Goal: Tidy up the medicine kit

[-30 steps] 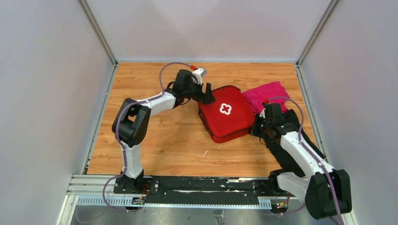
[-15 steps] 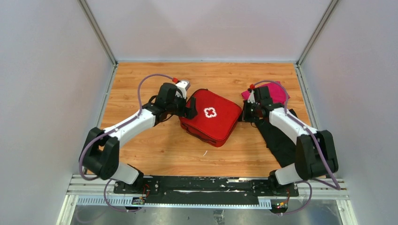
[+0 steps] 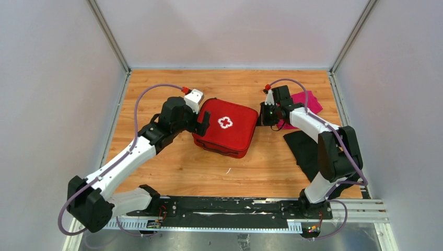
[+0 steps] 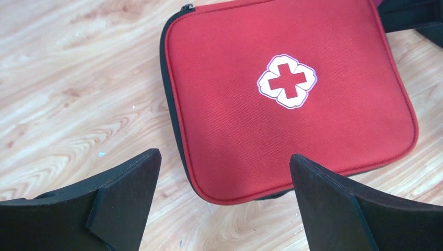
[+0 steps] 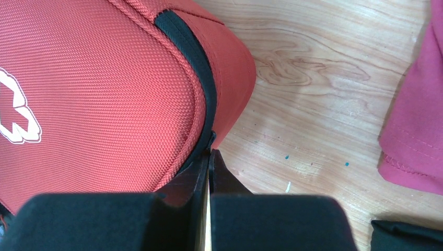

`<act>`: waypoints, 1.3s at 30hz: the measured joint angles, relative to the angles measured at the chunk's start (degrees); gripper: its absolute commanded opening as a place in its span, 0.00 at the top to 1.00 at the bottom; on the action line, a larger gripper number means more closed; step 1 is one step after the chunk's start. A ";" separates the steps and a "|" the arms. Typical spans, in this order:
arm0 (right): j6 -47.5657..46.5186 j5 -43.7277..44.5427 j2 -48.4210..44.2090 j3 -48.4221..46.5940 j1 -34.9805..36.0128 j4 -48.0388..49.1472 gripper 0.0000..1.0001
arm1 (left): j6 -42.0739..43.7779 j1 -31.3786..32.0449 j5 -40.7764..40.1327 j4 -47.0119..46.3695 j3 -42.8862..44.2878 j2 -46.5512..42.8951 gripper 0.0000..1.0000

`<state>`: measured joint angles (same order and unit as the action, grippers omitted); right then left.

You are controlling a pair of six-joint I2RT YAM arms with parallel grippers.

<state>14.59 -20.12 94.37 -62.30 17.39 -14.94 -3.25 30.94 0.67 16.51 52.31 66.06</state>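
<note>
Left pincer (image 4: 224,159) gapes wide, medicine kit (image 4: 235,120) lying flat on the worktop (image 4: 78,78) just ahead of its tips; right pincer (image 5: 209,157), pressed shut, sits nearer, tips against the zip (image 5: 188,47) at the kit's far corner.

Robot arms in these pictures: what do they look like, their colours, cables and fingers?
Both the left arm and the right arm have white link shells between bulky black joint housings. A thin purple cable loops along each, with a red connector near the wrist. The left gripper and right gripper carry matte black, wedge-shaped fingers.
</note>
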 measured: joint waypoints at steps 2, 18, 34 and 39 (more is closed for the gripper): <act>-0.57 -0.07 0.00 0.00 0.00 0.00 1.00 | 1.33 1.68 -1.57 -0.07 -0.57 -2.34 0.00; -2.14 -0.11 -0.04 0.02 0.00 0.00 1.00 | -3.72 1.44 -2.40 -1.33 6.69 -10.38 0.00; -2.34 -0.20 -2.21 2.69 0.00 1.64 1.00 | 27.12 28.11 -9.55 -8.79 -8.98 -1.51 0.05; -2.51 -0.22 -2.71 3.15 0.00 1.62 1.00 | 35.34 31.28 -12.68 -12.96 -10.05 4.50 0.16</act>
<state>12.08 -20.34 91.66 -59.16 17.39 -13.32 32.10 62.22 -12.01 3.55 42.26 70.57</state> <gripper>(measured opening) 0.020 0.918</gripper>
